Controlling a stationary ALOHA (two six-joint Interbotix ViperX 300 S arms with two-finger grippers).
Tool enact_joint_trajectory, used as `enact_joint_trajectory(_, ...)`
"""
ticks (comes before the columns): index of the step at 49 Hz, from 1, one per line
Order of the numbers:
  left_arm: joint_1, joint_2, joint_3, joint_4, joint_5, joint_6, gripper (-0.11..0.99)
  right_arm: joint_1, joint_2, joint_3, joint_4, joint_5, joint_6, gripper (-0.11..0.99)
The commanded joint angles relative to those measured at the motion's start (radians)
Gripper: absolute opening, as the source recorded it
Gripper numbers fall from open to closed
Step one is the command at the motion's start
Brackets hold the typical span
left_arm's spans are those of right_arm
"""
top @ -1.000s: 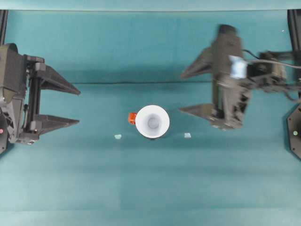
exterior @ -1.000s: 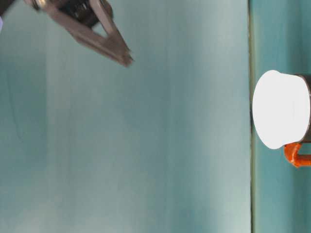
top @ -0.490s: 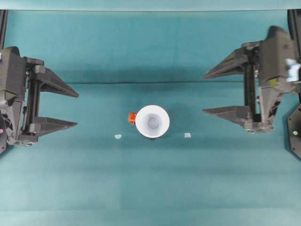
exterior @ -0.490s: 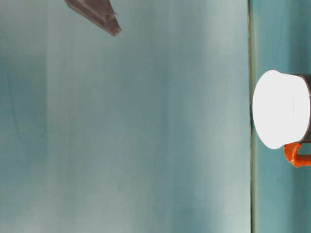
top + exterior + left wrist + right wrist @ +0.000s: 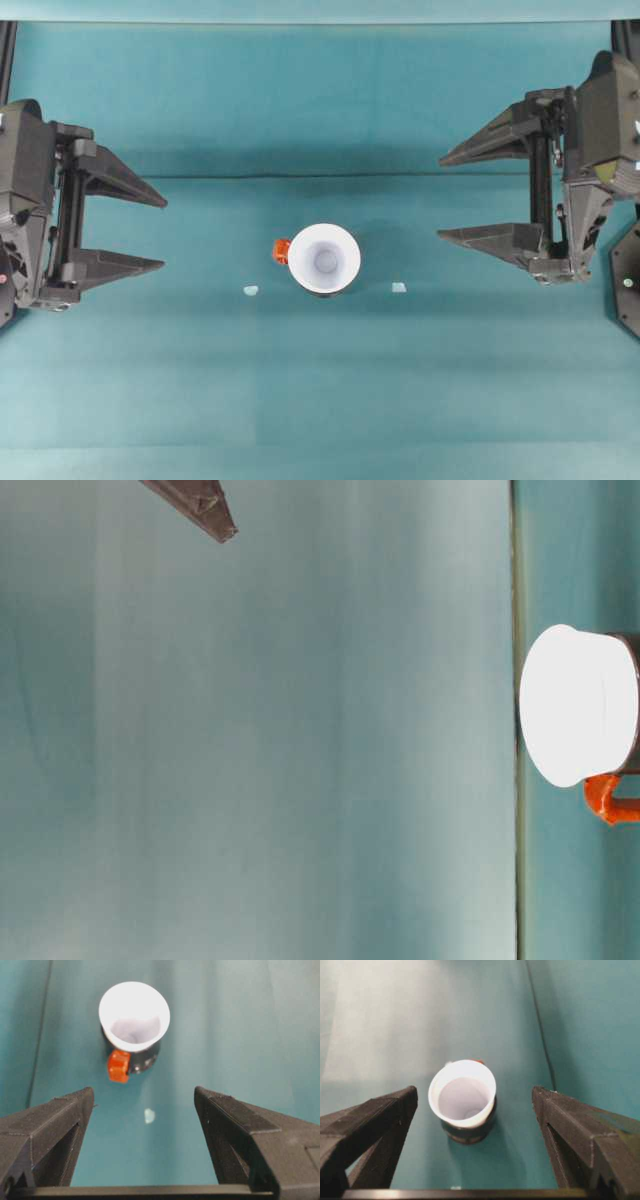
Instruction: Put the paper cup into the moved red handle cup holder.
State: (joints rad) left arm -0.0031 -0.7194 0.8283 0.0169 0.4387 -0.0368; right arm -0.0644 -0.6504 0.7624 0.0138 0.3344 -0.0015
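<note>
Teal counter (image 5: 320,400): paper cup (image 5: 325,258) sitting inside red handle cup holder (image 5: 281,251); we are keeping both released end effectors, left (image 5: 150,230) at 9 o'clock, right (image 5: 455,198) at 3 o'clock, clear.

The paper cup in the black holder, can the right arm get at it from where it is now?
Probably yes. The right gripper is open, facing the paper cup, with bare table between; only a tiny white scrap lies off to the side.
</note>
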Motion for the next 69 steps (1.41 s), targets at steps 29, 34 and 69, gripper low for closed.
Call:
enact_joint_trajectory(29,0.0,-0.002,-0.012,0.003,-0.006,0.0,0.89,0.003,-0.008,-0.005,0.002,0.0,0.008,0.82)
enact_joint_trajectory(34,-0.002,-0.002,-0.011,0.003,-0.005,0.0,0.89,0.003,-0.008,-0.002,0.002,0.0,0.008,0.82)
enact_joint_trajectory(69,-0.002,0.002,-0.015,0.003,-0.009,0.0,0.89,0.003,-0.017,0.008,0.002,0.0,0.008,0.82)
